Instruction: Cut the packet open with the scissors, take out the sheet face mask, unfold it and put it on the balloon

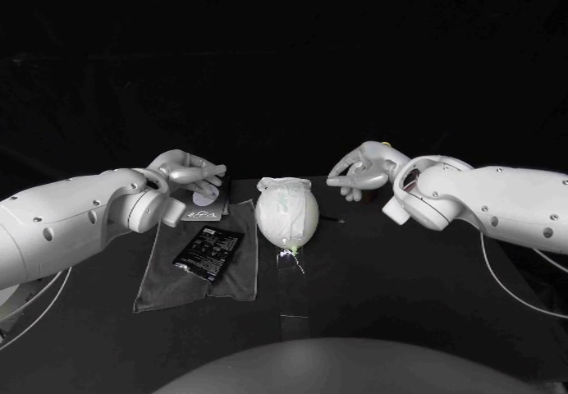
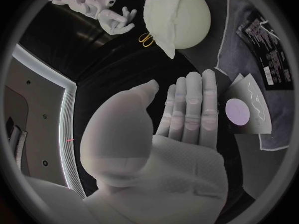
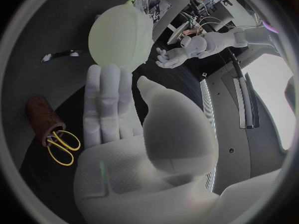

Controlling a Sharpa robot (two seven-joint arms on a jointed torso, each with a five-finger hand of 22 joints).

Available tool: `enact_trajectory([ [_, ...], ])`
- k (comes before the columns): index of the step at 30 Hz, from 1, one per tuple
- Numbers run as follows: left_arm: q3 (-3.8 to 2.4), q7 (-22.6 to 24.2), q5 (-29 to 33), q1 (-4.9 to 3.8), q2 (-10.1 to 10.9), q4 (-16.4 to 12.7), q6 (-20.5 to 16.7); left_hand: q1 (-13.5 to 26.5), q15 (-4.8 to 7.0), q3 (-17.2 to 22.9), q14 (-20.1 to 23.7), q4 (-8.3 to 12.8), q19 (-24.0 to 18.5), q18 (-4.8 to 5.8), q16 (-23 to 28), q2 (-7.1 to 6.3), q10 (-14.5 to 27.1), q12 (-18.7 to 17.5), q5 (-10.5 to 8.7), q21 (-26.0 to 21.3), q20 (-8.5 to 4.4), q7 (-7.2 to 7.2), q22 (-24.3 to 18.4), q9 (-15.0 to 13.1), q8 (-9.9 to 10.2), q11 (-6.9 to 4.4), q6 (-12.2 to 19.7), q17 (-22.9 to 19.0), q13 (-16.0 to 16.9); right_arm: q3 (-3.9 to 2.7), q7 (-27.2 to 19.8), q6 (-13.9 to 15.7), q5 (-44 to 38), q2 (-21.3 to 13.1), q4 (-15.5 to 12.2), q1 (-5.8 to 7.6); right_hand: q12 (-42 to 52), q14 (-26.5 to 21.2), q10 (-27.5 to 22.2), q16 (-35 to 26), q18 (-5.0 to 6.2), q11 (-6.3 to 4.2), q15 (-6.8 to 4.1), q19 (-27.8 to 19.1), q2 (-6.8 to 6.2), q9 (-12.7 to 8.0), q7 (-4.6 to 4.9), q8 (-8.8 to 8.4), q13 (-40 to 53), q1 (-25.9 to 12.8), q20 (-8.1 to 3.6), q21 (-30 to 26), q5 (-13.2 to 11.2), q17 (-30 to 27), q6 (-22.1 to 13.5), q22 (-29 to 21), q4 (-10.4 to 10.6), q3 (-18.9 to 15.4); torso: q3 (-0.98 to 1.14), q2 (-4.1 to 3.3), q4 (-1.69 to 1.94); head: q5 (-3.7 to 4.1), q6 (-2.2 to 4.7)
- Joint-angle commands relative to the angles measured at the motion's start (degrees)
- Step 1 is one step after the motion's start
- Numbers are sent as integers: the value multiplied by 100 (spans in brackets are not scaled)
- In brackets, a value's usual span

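Left robot hand [image 2: 187,112]: empty. Its wrist view shows the fingers stretched straight side by side and the thumb standing apart. In the head view it hovers over the far end of the grey cloth [image 1: 166,279].
Right robot hand [image 3: 112,102]: also empty, fingers straight and thumb spread. The head view places it beyond the balloon, to its right and clear of it.
Balloon [image 1: 288,222]: lies on the counter [image 1: 391,279] between the two arms, with its knot toward the robot.
Sheet face mask [image 1: 281,187]: draped over the balloon. The head view shows it as a white sheet bunched at the far end, and the left wrist view adds a loose flap hanging off one side. From the right wrist view the balloon looks smooth and pale green, and I cannot make out the mask there.
Packet [image 1: 209,250]: black, lying flat on the cloth to the left of the balloon, with neither hand touching it.
Pale card [image 2: 249,109]: sits at the cloth's far end, just beyond the packet. The left wrist view shows a round lilac disc on it, which the head view shows only faintly.
Scissors [image 3: 62,147]: yellow-handled. The right wrist view shows them standing blades-down in a brown holder [image 3: 42,117] near the right hand, and the left wrist view catches just the yellow loops beyond the balloon.
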State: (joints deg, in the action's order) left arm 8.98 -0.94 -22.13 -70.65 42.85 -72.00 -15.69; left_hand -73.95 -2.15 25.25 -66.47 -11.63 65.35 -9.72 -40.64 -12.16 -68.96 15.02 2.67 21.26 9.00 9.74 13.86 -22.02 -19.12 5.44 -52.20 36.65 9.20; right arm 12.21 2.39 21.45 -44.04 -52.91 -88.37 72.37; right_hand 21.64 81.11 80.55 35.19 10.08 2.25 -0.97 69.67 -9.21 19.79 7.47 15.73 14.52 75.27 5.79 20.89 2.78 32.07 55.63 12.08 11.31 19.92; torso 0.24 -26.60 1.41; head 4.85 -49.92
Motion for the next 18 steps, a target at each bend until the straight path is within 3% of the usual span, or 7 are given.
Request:
enact_trajectory([
  [1, 15, 468, 440, 46, 233, -452, -240, 16, 54, -122, -108, -41, 176, -81, -377, -47, -144, 288, 13, 216, -85, -54, 133, -21, -43, -36, 32, 213, 171, -1, -165, 717, 477, -140, -347, -196, 2405, -260, -360, 2584, -34, 58, 11, -136, 55, 75, -38, 136, 2515, 18, -86, 625, 95, 2279, 9, 530, 207, -233, -19, -1, -2, -1, -8],
  [4, 33, 530, 493, 157, 497, -881, -279, 62, 106, -294, -278, -116, 338, -76, -859, -54, -203, 686, 22, 505, -202, -74, 320, -57, -109, -104, 35, 478, 438, 0, -190, 994, 635, -239, -636, -458, 4048, 21, -178, 3680, -4, -24, -20, -212, 120, 119, -40, 203, 4329, 156, -115, 1124, 238, 3301, -25, 942, 254, -265, -19, -9, 3, 0, -8],
  [7, 46, 579, 511, 296, 675, -1215, -289, 35, 188, -674, -1033, -332, 537, 3, -2869, 20, 235, 1735, 23, 1590, -418, -131, 1183, -206, -364, -164, 131, 2512, 1239, 0, -117, 1089, 707, -258, -817, -677, 4837, 152, -61, 4194, -18, -15, -33, -439, 138, 185, -58, 279, 5247, 224, -95, 1628, 277, 3775, -61, 1396, 316, -347, -14, -11, -2, -17, -8],
  [8, 50, 587, 492, 328, 707, -1286, -287, -8, 187, -752, -1115, -394, 814, 69, -3083, 62, 383, 2007, 38, 2379, -454, -170, 1979, -229, -404, -170, 205, 2705, 1449, 0, -84, 1091, 704, -252, -849, -726, 4883, 167, -50, 4233, -12, -1, -28, -459, 136, 185, -54, 273, 5301, 200, -98, 1665, 283, 3819, -84, 1430, 339, -365, -15, -13, -7, -29, -8],
  [11, 71, 625, 400, 407, 770, -1452, -320, -2, 180, -919, -1125, -491, 716, 142, -3264, 70, 687, 2279, 33, 2833, -425, -101, 2469, -255, -448, -116, 336, 2920, 1677, -1, -9, 1165, 673, -217, -925, -857, 5249, 338, 100, 4533, -52, 38, -5, -366, 118, 170, -5, 209, 5712, 145, -84, 2081, 301, 4182, -218, 1857, 392, -437, -25, -23, -22, -63, -8],
  [13, 86, 667, 346, 460, 787, -1542, -409, -37, 205, -985, -1512, -482, 1032, 276, -3796, 137, 695, 2509, 21, 3712, -422, -108, 3481, -271, -489, -149, 376, 3605, 1824, -1, 28, 1283, 656, -189, -985, -953, 5426, 396, 171, 4637, -73, 46, -3, -300, 130, 175, -1, 209, 5910, 162, -83, 2326, 303, 4301, -220, 2115, 390, -452, -24, -29, -23, -62, -6],
  [18, 104, 607, 316, 551, 773, -1633, -538, -176, 227, -1207, -1921, -493, 1341, 459, -4394, 254, 842, 3155, 14, 4958, -406, -90, 4883, -260, -539, -162, 557, 4412, 2250, -1, 36, 1525, 672, -156, -1102, -1081, 6406, 790, 671, 5326, -280, 71, 25, 229, 183, 187, 14, 185, 7035, 226, -69, 3869, 396, 5446, -237, 3859, 363, -520, -21, -29, -14, -56, -8],
])
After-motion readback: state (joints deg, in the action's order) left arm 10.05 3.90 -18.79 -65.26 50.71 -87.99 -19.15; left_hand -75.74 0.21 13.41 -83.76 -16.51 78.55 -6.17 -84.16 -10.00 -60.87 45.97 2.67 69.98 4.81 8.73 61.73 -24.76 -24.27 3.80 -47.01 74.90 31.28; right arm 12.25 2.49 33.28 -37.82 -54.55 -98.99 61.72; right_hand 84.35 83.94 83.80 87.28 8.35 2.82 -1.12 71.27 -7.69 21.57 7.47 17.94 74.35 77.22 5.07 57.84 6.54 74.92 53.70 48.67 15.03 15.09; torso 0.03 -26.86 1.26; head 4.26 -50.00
